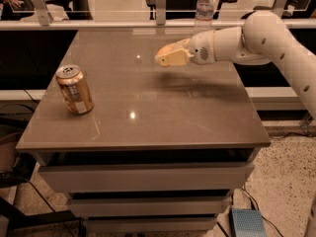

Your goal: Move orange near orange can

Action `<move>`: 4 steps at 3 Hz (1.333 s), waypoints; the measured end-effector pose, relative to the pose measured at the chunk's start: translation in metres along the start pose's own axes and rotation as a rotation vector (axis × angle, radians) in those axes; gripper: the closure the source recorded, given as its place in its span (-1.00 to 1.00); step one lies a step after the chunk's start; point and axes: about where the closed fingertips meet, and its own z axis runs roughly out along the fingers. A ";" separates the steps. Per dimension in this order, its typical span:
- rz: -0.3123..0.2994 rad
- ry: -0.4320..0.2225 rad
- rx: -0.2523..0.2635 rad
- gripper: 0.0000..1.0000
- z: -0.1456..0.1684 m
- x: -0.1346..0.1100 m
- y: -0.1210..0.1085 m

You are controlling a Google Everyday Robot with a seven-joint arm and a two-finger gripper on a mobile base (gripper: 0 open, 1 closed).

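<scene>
The orange can stands upright on the left part of the brown tabletop, silver top and pull tab up. My gripper reaches in from the right on a white arm and hovers above the back middle of the table. It is shut on the orange, a small yellow-orange fruit mostly covered by the cream fingers. The orange is held clear of the surface, well to the right of and behind the can.
A clear plastic water bottle stands at the table's back edge, just behind the arm. A metal railing runs behind the table. Drawers sit under the tabletop. A blue box lies on the floor at lower right.
</scene>
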 end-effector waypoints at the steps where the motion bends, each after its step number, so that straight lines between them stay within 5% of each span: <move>1: -0.013 -0.031 -0.104 1.00 0.044 -0.002 0.038; 4: -0.085 -0.061 -0.285 1.00 0.110 -0.026 0.149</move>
